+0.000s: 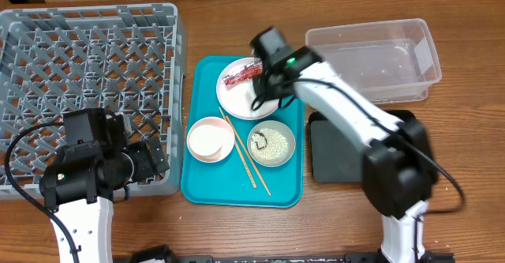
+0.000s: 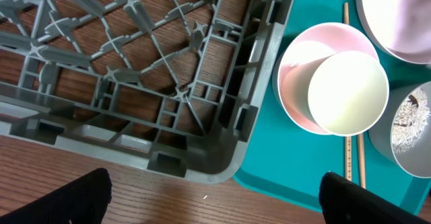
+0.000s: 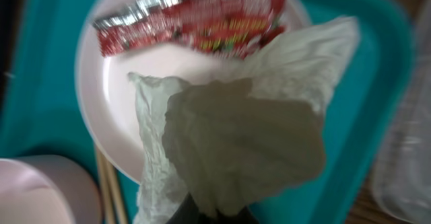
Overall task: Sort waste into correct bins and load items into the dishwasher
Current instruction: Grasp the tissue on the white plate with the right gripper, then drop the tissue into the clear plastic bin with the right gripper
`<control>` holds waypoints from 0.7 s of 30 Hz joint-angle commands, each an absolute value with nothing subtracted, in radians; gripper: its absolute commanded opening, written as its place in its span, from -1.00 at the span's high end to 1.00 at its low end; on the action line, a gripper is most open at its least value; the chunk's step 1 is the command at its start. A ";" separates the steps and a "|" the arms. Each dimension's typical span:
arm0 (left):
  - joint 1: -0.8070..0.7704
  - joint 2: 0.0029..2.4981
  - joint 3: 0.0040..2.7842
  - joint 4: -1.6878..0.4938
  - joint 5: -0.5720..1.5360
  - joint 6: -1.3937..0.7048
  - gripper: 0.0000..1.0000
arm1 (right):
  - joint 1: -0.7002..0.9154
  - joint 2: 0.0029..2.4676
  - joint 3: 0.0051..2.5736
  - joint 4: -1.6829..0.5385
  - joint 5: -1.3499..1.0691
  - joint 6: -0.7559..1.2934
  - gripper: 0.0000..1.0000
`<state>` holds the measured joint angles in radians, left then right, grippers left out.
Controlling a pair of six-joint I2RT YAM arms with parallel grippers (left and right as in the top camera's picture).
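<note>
My right gripper [image 1: 263, 91] is shut on the crumpled white napkin [image 3: 242, 136] and holds it just above the white plate [image 1: 237, 97]. The red snack wrapper [image 1: 239, 76] lies on that plate and also shows in the right wrist view [image 3: 195, 22]. The pale pink bowl [image 1: 211, 140] with the small white cup [image 2: 348, 93] inside it, the grey bowl [image 1: 272, 144] with rice grains, and the two chopsticks [image 1: 246, 154] lie on the teal tray [image 1: 237, 192]. My left gripper [image 2: 215, 207] is open and empty over the grey dish rack's [image 1: 87, 58] near right corner.
The clear tub [image 1: 371, 58] stands at the back right. The black tray [image 1: 327, 152] lies in front of it, partly covered by my right arm. A single rice grain [image 2: 205, 197] lies on the wood beside the grey dish rack's near right corner.
</note>
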<state>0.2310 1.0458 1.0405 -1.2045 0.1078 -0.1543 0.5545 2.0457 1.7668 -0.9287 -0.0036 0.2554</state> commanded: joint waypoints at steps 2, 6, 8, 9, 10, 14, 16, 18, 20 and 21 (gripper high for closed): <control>0.237 1.053 1.064 -1.203 0.097 -0.135 -0.99 | 0.439 1.861 1.816 -0.963 -0.001 0.263 0.92; 0.237 1.053 1.064 -1.199 0.097 -0.135 -1.00 | 0.323 1.853 1.811 -1.013 -0.001 0.263 0.92; 0.237 1.053 1.064 -1.198 0.097 -0.135 -1.00 | 0.276 1.853 1.805 -1.016 -0.001 0.263 0.92; 0.237 1.053 1.064 -1.197 0.097 -0.135 -1.00 | 0.258 1.853 1.806 -1.017 -0.001 0.263 0.92; 0.237 1.053 1.064 -1.196 0.097 -0.135 -1.00 | 0.239 1.853 1.805 -1.017 -0.001 0.263 0.92; 0.237 1.053 1.064 -1.196 0.097 -0.135 -1.00 | 0.177 1.853 1.805 -1.023 -0.001 0.263 0.71; 0.237 1.053 1.064 -1.196 0.097 -0.135 -1.00 | 0.168 1.853 1.805 -1.028 -0.001 0.263 -0.15; 0.237 1.053 1.064 -1.195 0.097 -0.135 -0.99 | 0.170 1.853 1.805 -1.028 -0.015 0.263 -0.71; 0.237 1.053 1.064 -1.195 0.097 -0.135 -1.00 | 0.174 1.853 1.806 -1.021 -0.088 0.263 -1.00; 0.237 1.053 1.064 -1.195 0.097 -0.135 -1.00 | 0.175 1.853 1.806 -1.011 -0.146 0.263 -1.00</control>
